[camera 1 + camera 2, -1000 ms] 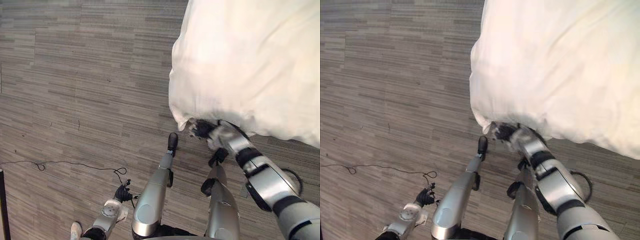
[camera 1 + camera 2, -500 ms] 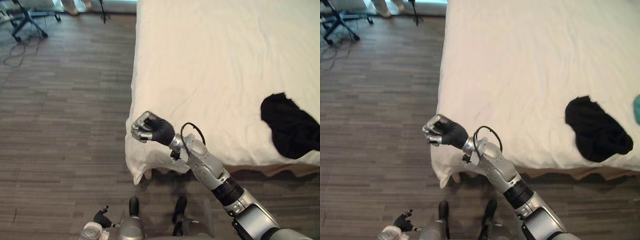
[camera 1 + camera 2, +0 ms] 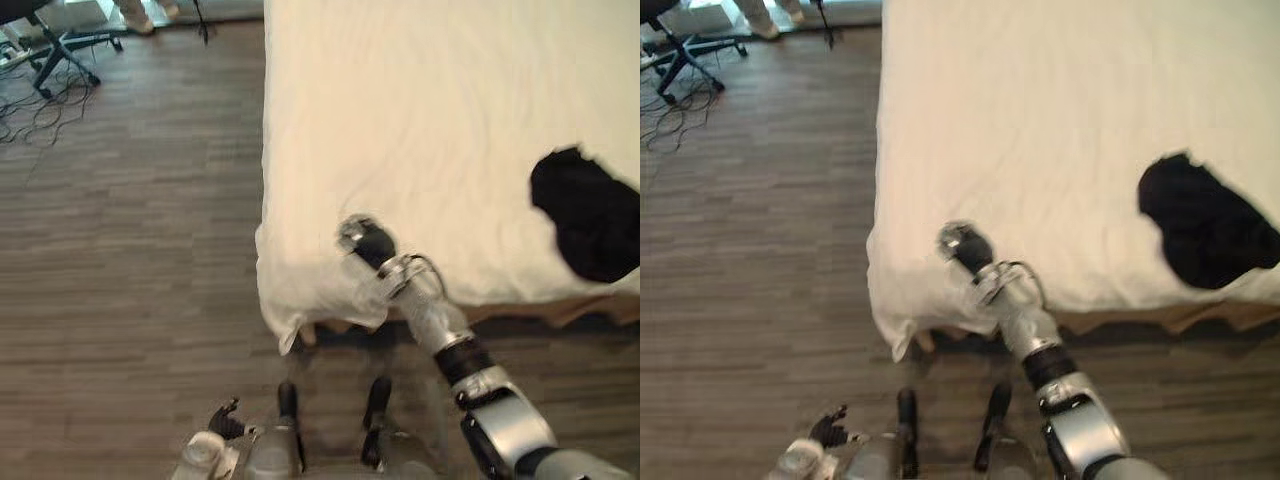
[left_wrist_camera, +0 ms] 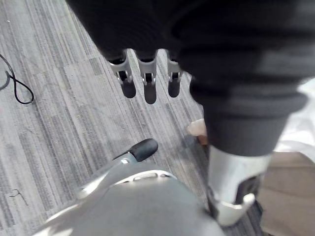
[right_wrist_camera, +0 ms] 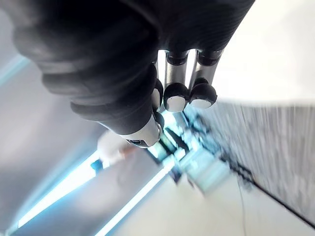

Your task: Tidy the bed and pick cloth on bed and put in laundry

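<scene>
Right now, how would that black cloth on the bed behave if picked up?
The black cloth lies crumpled with an uneven outline, so probably floppy, draping when lifted. It lies flat, so likely light. Pushed on the white sheet, it would likely bunch.

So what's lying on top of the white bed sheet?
A crumpled black cloth lies on the white bed sheet, toward the right; the right hand is above the sheet, well to the left of the cloth. Anything beneath the cloth is hidden.
</scene>
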You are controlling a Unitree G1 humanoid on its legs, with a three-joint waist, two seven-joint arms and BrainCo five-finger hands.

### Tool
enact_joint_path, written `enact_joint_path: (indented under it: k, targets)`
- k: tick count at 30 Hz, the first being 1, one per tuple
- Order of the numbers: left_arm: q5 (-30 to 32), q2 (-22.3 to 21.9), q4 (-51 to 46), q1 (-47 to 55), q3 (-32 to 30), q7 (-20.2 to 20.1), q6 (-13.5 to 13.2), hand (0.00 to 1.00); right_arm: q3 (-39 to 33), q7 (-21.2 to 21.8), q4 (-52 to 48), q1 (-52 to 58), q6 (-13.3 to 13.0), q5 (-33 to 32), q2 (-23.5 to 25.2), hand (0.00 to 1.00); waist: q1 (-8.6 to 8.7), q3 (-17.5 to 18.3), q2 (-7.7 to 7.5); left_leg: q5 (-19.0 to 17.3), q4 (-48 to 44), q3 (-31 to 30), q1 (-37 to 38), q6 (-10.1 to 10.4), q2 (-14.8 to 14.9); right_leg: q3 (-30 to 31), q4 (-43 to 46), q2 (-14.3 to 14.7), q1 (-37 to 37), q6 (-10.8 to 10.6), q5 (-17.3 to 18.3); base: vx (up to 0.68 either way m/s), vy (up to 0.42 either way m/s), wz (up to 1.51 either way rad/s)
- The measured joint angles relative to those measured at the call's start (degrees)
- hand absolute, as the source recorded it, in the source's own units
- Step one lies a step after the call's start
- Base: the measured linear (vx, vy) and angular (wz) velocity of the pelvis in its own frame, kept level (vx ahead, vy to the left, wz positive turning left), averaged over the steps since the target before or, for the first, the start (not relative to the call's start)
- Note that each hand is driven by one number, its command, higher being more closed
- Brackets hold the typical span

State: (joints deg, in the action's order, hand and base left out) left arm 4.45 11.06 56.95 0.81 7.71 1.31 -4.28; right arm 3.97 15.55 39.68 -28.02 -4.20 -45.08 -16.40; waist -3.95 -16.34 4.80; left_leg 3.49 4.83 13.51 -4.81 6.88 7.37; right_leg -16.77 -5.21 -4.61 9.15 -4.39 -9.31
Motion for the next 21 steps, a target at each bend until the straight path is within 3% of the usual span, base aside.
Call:
enact_joint_path:
  k: [2, 3, 7, 11, 13, 16, 18, 19, 20, 21]
  targets:
    - [0.02, -0.46, 0.07, 0.28, 0.0, 0.0, 0.0, 0.0, -2.53, -1.23, -0.05, 4.51, -0.51, -0.13, 0.22, 1.0, 0.88, 0.06, -0.4, -0.37, -0.01, 0.02, 1.54, 0.38, 0.47, 0.01, 0.0, 0.43, -1.5, 0.14, 0.45, 0.12, 0.0, -0.02]
    - [0.11, -0.66, -0.04, 0.51, -0.23, 0.17, -0.09, 0.0, -4.49, -2.29, 0.06, 8.99, -0.47, -0.23, 0.24, 0.0, 0.9, 0.2, -0.61, -1.03, -0.06, 0.11, 2.89, 0.56, 0.69, 0.11, 0.0, 0.68, -2.68, 0.13, 0.88, 0.11, 0.012, -0.08]
    - [1.65, -0.87, -0.09, 1.71, -2.33, 0.97, -0.44, 0.0, -13.13, -3.82, 5.52, 21.47, 0.37, -0.01, 0.98, 0.0, 2.05, 2.44, -1.51, -2.81, -0.23, 0.67, 4.83, 0.76, 0.99, 0.22, 0.0, 0.96, -4.66, -0.3, 2.23, 0.17, 0.025, -0.03]
    - [3.61, -0.94, 0.05, 3.65, -4.49, 0.8, -0.54, 0.0, -19.89, -4.63, 10.94, 31.98, 0.8, 0.32, 3.36, 0.0, 4.63, 4.34, -2.44, -4.63, -0.54, 3.46, 7.49, 0.98, 1.02, 2.26, 0.01, 1.02, -6.09, -0.73, 2.78, 0.14, 0.029, -0.29]
    - [5.76, -0.8, 0.07, 3.66, -4.53, 0.74, -1.07, 0.0, -24.09, -4.83, 15.79, 38.14, 2.67, 3.78, 5.43, 0.0, 5.75, 5.68, -3.02, -5.91, -1.44, 6.14, 9.6, 0.88, 0.99, 4.47, 0.01, 0.95, -7.26, -0.77, 2.79, 0.07, 0.027, -0.48]
    - [7.71, -0.52, 0.2, 3.6, -4.37, 0.28, -1.31, 0.0, -25.61, -3.29, 18.95, 42.17, 4.15, 6.16, 7.67, 0.0, 6.96, 6.86, -3.67, -6.91, -1.8, 8.8, 11.09, 0.86, 0.83, 6.75, 0.01, 0.99, -7.46, -0.8, 2.77, 0.02, 0.022, -0.52]
    - [8.99, -0.47, 1.32, 3.41, -3.79, -0.62, 0.02, 0.0, -26.06, -1.4, 19.9, 43.85, 3.89, 6.81, 9.62, 0.0, 7.97, 7.46, -4.17, -7.89, -2.1, 12.01, 12.53, 0.88, 0.89, 9.7, 0.0, 1.46, -7.26, -0.97, 2.49, -0.06, 0.012, -0.81]
    - [9.61, -0.48, 2.17, 3.4, -3.22, -0.62, 1.29, 0.0, -25.97, 0.05, 19.67, 44.54, 3.32, 6.82, 10.88, 0.0, 8.25, 7.75, -4.47, -8.82, -2.36, 15.45, 13.59, 0.98, 1.28, 10.37, -0.44, 1.99, -6.34, -0.19, 3.69, -0.09, -0.014, -1.32]
    - [9.87, -0.61, 2.36, 3.64, -3.3, -0.51, 2.57, 0.0, -25.82, 1.0, 19.18, 44.39, 2.76, 6.88, 12.01, 0.0, 8.09, 8.12, -4.07, -9.56, -3.2, 20.35, 14.04, 1.24, 2.3, 4.99, -0.38, 2.09, -5.95, 2.82, 6.57, -0.12, -0.015, -1.81]
    - [10.14, -0.62, 2.32, 4.6, -3.29, -0.44, 3.42, 0.0, -24.91, 2.2, 18.9, 43.86, 2.04, 7.29, 12.47, 0.0, 7.79, 8.68, -3.24, -10.3, -4.37, 24.52, 14.2, 1.35, 3.65, 0.04, 0.47, 2.03, -5.55, 3.78, 8.01, -0.05, -0.008, -2.09]
